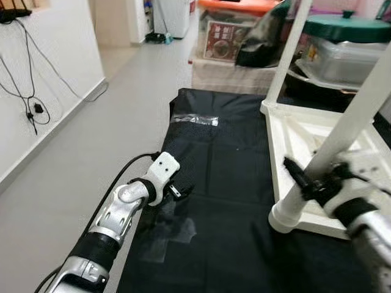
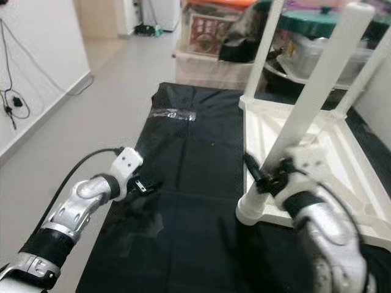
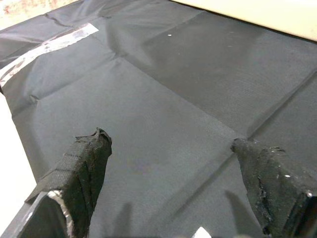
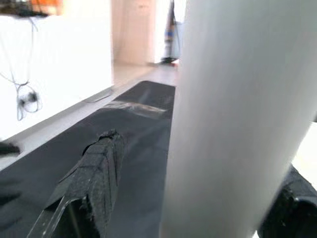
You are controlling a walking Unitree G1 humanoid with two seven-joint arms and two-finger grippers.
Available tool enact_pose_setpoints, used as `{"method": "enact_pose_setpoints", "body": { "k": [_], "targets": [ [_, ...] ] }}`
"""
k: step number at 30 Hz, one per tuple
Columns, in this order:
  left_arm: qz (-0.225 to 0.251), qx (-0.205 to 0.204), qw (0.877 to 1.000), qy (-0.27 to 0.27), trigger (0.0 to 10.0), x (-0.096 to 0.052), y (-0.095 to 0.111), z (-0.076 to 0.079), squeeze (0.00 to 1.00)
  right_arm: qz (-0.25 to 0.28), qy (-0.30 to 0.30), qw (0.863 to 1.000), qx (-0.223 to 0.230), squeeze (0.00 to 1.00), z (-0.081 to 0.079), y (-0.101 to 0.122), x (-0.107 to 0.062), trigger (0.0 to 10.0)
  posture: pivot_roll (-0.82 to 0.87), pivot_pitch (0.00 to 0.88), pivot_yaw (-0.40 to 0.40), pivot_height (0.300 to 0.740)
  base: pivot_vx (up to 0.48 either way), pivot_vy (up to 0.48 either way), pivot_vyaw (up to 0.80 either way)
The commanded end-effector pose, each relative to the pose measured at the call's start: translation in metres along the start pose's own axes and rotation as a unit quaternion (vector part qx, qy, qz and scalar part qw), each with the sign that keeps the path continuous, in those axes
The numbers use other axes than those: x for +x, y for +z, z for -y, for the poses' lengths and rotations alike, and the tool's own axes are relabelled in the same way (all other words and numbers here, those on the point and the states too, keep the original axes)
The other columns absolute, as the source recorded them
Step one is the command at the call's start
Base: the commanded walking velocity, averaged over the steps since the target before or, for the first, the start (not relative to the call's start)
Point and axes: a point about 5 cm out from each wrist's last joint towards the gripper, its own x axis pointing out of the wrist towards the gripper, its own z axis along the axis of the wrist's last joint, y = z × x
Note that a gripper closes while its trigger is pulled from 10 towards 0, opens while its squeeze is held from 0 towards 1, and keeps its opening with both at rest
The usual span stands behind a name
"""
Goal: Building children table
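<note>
A white children's table point(image 1: 273, 152) lies upside down on a black mat point(image 1: 226, 159), with its legs pointing up. My right gripper point(image 1: 311, 180) is open and straddles the near leg point(image 1: 342, 131) low down, close to its socket. In the right wrist view the leg point(image 4: 233, 99) stands between the fingers point(image 4: 99, 178), with a small gap on one side. A second leg point(image 1: 287, 55) rises at the far corner. My left gripper point(image 1: 177, 192) hovers open over the mat's left part and holds nothing point(image 3: 168, 141).
A strip of clear tape point(image 1: 194, 119) lies on the mat's far end. Storage boxes point(image 1: 226, 39) and a bin with a green lid point(image 1: 348, 36) stand behind the table. Grey floor point(image 1: 91, 159) runs along the left, by a white wall with hanging cables point(image 1: 30, 104).
</note>
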Motion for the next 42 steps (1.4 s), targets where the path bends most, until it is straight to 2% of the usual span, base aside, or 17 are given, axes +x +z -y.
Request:
{"method": "enact_pose_setpoints", "body": {
  "k": [1,7,9,10,16,17,24,26,27,28,31,33,34,35,38,39,42],
  "targets": [
    [0.002,0.005,1.000,-0.002,10.0,0.004,0.002,0.001,0.00,-0.020,0.084,0.996,0.006,0.00,-0.014,-0.009,0.002,10.0,0.10,0.000,-0.094,0.740,0.000,0.000,0.00],
    [0.010,0.001,1.000,-0.007,10.0,0.008,0.004,0.011,0.00,-0.042,0.165,0.985,0.029,0.00,-0.033,-0.033,0.030,10.0,0.14,0.000,-0.118,0.740,0.000,0.000,0.00],
    [0.011,0.001,1.000,-0.002,10.0,0.006,0.004,0.008,0.00,-0.005,0.198,0.978,0.061,0.00,-0.053,-0.025,0.046,5.5,0.16,0.000,-0.120,0.740,0.000,0.000,0.00],
    [0.010,0.002,1.000,0.000,10.0,0.004,0.003,0.005,0.00,0.001,0.204,0.977,0.067,0.00,-0.058,-0.024,0.049,4.9,0.16,0.000,-0.120,0.740,0.000,0.000,0.00],
    [0.007,0.005,1.000,0.001,10.0,0.003,0.002,0.003,0.00,0.007,0.204,0.976,0.073,0.00,-0.060,-0.025,0.050,5.5,0.16,0.000,-0.120,0.740,0.000,0.000,0.00],
    [0.005,0.008,1.000,0.002,10.0,0.003,0.001,0.001,0.00,0.018,0.102,0.990,0.096,0.00,-0.049,-0.032,0.051,0.0,0.13,0.000,-0.107,0.740,0.000,0.000,0.00],
    [0.006,0.007,1.000,0.000,10.0,0.004,0.002,0.002,0.00,-0.003,-0.080,0.992,0.097,0.00,-0.027,-0.046,0.039,0.0,0.12,0.000,-0.103,0.740,0.000,0.000,0.00],
    [0.006,0.004,1.000,-0.003,10.0,0.004,0.001,0.005,0.00,-0.077,-0.317,0.942,0.078,0.00,-0.003,-0.065,0.010,0.0,0.10,0.000,-0.097,0.740,0.000,0.000,0.00],
    [0.006,0.004,1.000,-0.003,10.0,0.004,0.001,0.005,0.00,-0.077,-0.317,0.942,0.078,0.00,-0.003,-0.065,0.010,0.0,0.10,0.000,-0.097,0.740,0.000,0.000,0.00],
    [0.006,0.003,1.000,-0.004,10.0,0.004,0.000,0.006,0.00,-0.112,-0.422,0.897,0.071,0.00,0.003,-0.074,-0.013,0.0,0.10,0.000,-0.093,0.740,0.000,0.000,0.00],
    [0.003,0.002,1.000,-0.005,10.0,0.003,-0.001,0.005,0.00,-0.151,-0.500,0.850,0.064,0.00,-0.008,-0.078,-0.043,0.0,0.08,0.000,-0.075,0.740,0.000,0.000,0.00],
    [0.003,0.002,1.000,-0.005,10.0,0.003,-0.001,0.005,0.00,-0.151,-0.500,0.850,0.064,0.00,-0.008,-0.078,-0.043,0.0,0.08,0.000,-0.075,0.740,0.000,0.000,0.00],
    [0.002,0.002,1.000,-0.005,10.0,0.003,-0.002,0.005,0.00,-0.160,-0.491,0.854,0.071,0.00,-0.017,-0.079,-0.044,2.0,0.07,0.000,-0.069,0.740,0.000,0.000,0.00],
    [0.000,0.002,1.000,-0.008,10.0,0.004,-0.002,0.007,0.00,-0.160,-0.454,0.872,0.090,0.00,-0.025,-0.080,-0.037,10.0,0.07,0.000,-0.069,0.740,0.000,0.000,0.00],
    [-0.001,0.003,1.000,-0.010,10.0,0.005,-0.002,0.008,0.00,-0.158,-0.432,0.882,0.104,0.00,-0.030,-0.081,-0.030,10.0,0.07,0.000,-0.069,0.740,0.000,0.000,0.00],
    [0.002,0.002,1.000,-0.012,10.0,0.006,-0.001,0.009,0.00,-0.138,-0.418,0.892,0.107,1.00,-0.031,-0.076,-0.024,10.0,0.07,0.000,-0.075,0.740,0.000,0.000,0.00],
    [0.004,0.000,1.000,-0.011,10.0,0.007,0.000,0.009,0.00,-0.086,-0.368,0.918,0.123,1.00,-0.028,-0.062,-0.010,10.0,0.08,0.000,-0.081,0.740,0.000,0.000,0.00]
  ]
}}
